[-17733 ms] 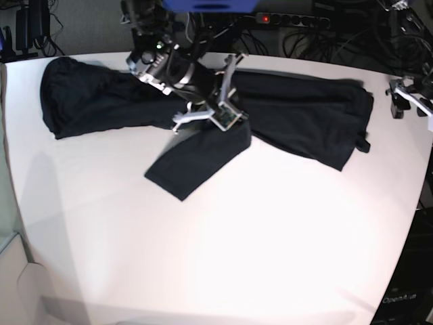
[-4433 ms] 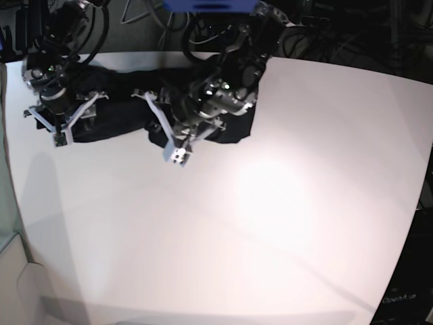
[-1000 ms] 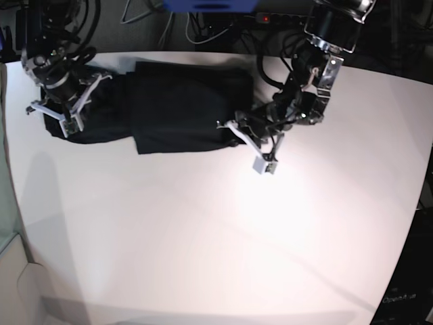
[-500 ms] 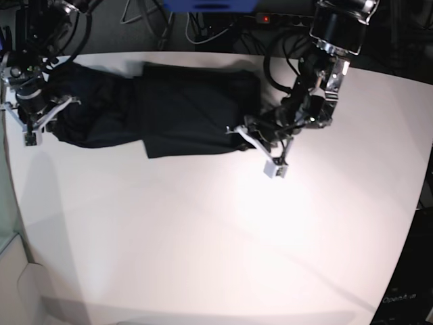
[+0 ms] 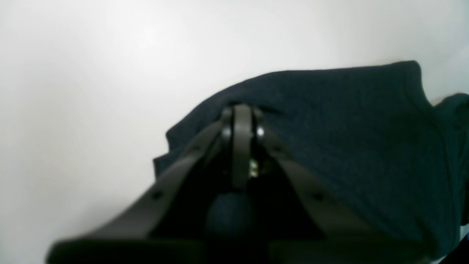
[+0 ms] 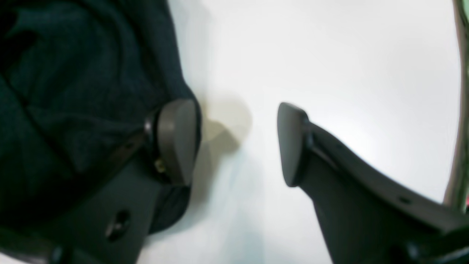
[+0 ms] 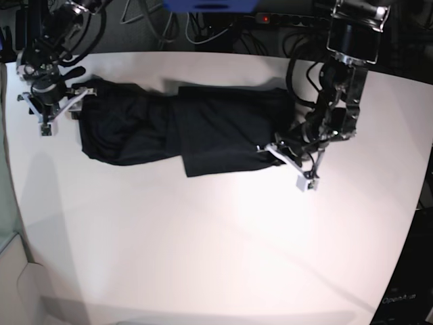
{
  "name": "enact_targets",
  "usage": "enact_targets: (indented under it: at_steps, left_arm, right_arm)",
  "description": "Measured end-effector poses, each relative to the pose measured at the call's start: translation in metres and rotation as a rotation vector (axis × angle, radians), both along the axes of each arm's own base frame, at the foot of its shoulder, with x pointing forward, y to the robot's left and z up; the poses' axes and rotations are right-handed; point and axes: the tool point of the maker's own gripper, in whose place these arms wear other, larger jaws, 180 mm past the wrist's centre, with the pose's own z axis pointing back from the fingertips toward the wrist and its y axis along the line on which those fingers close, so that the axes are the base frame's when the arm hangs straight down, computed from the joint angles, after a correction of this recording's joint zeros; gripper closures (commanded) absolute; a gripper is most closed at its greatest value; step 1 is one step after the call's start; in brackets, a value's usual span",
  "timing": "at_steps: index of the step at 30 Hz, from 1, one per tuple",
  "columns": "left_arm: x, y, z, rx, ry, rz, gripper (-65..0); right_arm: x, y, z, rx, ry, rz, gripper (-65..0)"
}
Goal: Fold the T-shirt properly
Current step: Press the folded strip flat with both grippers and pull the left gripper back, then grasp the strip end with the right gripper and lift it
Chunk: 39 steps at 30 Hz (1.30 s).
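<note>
The T-shirt is lying as a long dark band across the far part of the white table. The left gripper is pinching its right edge with jaws closed. The right gripper is standing wide open at its left end, holding nothing.

White table; tangled black cables and power strip behind far edge.

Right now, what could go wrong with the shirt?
1. The left fingers are shut on the shirt at one edge; pulling further could drag the fold crooked.
2. The right fingers stand open, one over the shirt's edge, so that end is loose and may bunch.
</note>
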Motion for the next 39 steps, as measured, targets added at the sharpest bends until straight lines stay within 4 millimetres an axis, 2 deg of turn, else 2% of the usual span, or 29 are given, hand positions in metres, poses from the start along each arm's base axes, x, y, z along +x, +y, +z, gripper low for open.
enact_targets:
  at_steps: [5, 11, 20, 25, 30, 33, 37, 38, 39]
  left_arm:
    - [0.002, 0.0, 0.002, 0.0, -0.002, 0.0, 0.0]
    - [0.002, 0.0, 0.002, 0.0, -0.002, 0.0, 0.0]
    - [0.003, 0.0, 0.003, 0.0, -0.003, 0.001, 0.0]
    - [0.003, 0.0, 0.002, 0.0, -0.002, 0.002, 0.0]
    - [0.004, 0.0, 0.004, 0.001, 0.001, -0.002, 0.0]
    - [0.005, -0.001, 0.004, -0.001, 0.0, 0.002, 0.0]
    - [0.008, -0.004, 0.014, 0.007, -0.024, 0.001, 0.0]
    - [0.011, -0.007, 0.022, 0.002, -0.046, -0.009, 0.0]
    - [0.016, -0.01, 0.033, -0.003, -0.079, -0.017, 0.0]
  right_arm:
    - [0.011, 0.016, 0.002, 0.014, -0.015, 0.046, -36.1]
    - [0.031, 0.014, 0.015, 0.009, -0.068, 0.044, -36.1]
    - [0.031, 0.014, 0.014, 0.011, -0.065, 0.043, -36.1]
    - [0.023, 0.022, -0.011, 0.072, -0.018, 0.039, -36.0]
    - [0.029, 0.029, -0.021, 0.13, -0.054, 0.036, -34.7]
    - [0.031, 0.03, -0.021, 0.135, -0.058, 0.037, -26.1]
    - [0.033, 0.037, -0.021, 0.153, -0.073, 0.03, -2.8]
    - [0.035, 0.038, -0.021, 0.155, -0.074, 0.031, 0.0]
    - [0.036, 0.038, -0.021, 0.155, -0.064, 0.03, 0.0]
